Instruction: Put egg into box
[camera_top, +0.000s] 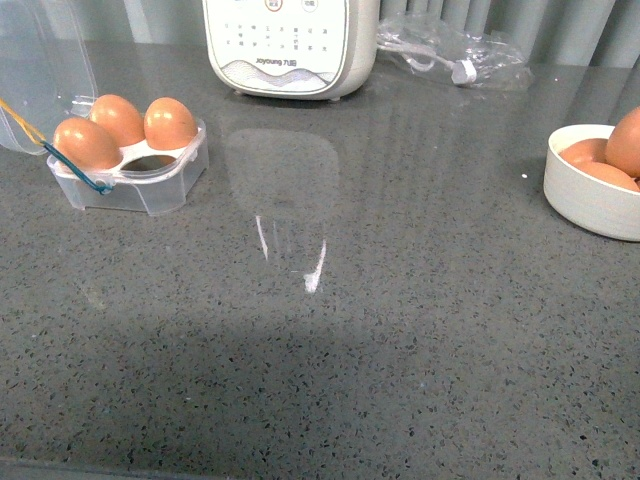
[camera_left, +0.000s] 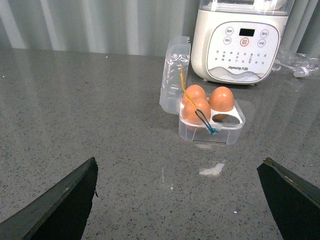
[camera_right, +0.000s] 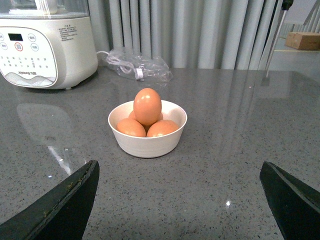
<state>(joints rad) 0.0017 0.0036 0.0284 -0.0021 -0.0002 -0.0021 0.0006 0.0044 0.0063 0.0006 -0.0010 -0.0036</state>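
Observation:
The box (camera_top: 150, 195) is a clear four-cell case at the table's left, its lid (camera_top: 40, 70) standing open behind it. Three brown eggs fill three cells; the front-right cell (camera_top: 150, 163) is empty. In the left wrist view the box (camera_left: 210, 134) lies ahead of my open left gripper (camera_left: 180, 200), well apart from it. An egg (camera_right: 147, 106) sits on top of other brown eggs in a white bowl (camera_right: 147, 145), ahead of my open right gripper (camera_right: 180, 200). Nothing is between either pair of fingers. Neither arm shows in the front view.
The white bowl (camera_top: 585, 205) stands at the table's right edge of view. A white kitchen appliance (camera_top: 290, 45) stands at the back centre, with a clear plastic bag (camera_top: 450, 50) holding a cable beside it. Grey curtains hang behind the speckled grey table.

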